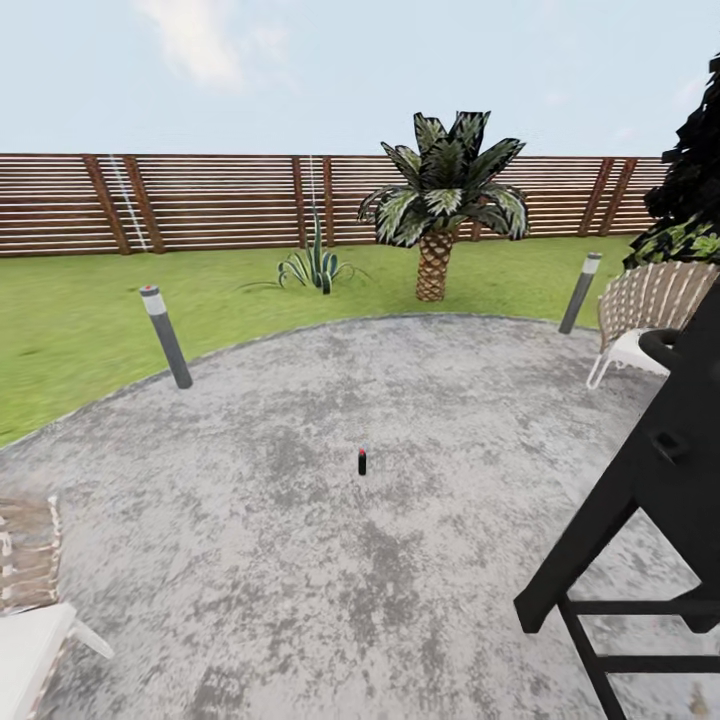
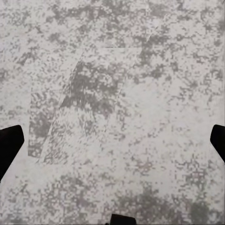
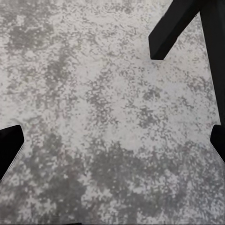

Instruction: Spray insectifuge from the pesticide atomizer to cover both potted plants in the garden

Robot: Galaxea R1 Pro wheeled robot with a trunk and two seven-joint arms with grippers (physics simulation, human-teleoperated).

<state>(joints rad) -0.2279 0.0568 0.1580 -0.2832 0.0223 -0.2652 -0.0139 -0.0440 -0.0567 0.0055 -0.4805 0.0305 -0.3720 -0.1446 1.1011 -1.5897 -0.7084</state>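
A small dark bottle with a red top [image 1: 362, 461], apparently the pesticide atomizer, stands upright alone in the middle of the round grey patio [image 1: 300, 560] in the head view, some way ahead of me. The two potted plants are out of view. My left gripper [image 2: 112, 140] hangs open over bare mottled paving, its dark fingertips [image 2: 9, 143] far apart at the picture's sides. The right gripper [image 3: 112, 140] is open too, above the paving, with nothing between its fingertips [image 3: 9, 145].
A black metal frame [image 1: 640, 500] stands close on the right, and its leg [image 3: 171, 28] reaches into the right wrist view. White wicker chairs sit at near left [image 1: 30, 610] and far right [image 1: 645, 310]. Two bollard lights [image 1: 165, 335] [image 1: 580, 290], a short palm [image 1: 440, 210], lawn and slatted fence lie beyond.
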